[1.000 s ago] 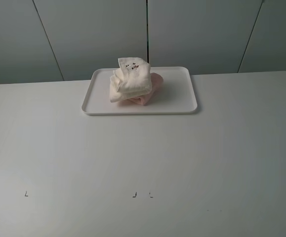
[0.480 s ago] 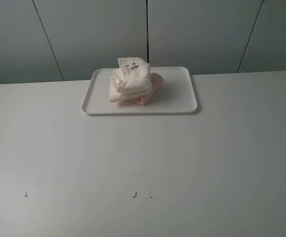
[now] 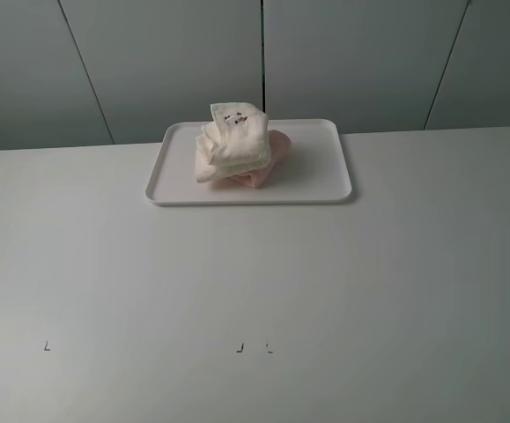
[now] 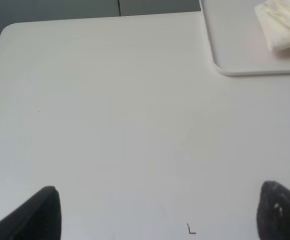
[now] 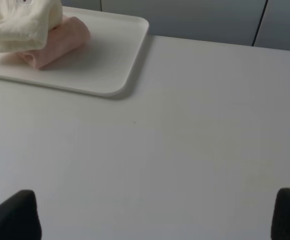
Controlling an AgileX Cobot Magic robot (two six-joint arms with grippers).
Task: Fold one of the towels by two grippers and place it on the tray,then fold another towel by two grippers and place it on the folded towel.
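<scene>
The white tray [image 3: 325, 176] sits at the back middle of the table. On it lies the folded pink towel [image 3: 270, 159], and the folded cream-white towel [image 3: 232, 141] with dark marks rests on top of it. Neither arm shows in the exterior high view. My left gripper [image 4: 157, 212] is open over bare table, well short of the tray [image 4: 235, 50], with the cream towel [image 4: 282, 25] far off. My right gripper [image 5: 155, 217] is open too, over bare table, away from the tray [image 5: 109, 65], the pink towel [image 5: 59, 42] and the cream towel [image 5: 22, 22].
Small dark corner marks [image 3: 240, 347] lie on the table near its front edge, with another mark [image 3: 47, 345] to the left. Grey wall panels [image 3: 263, 53] stand right behind the table's back edge.
</scene>
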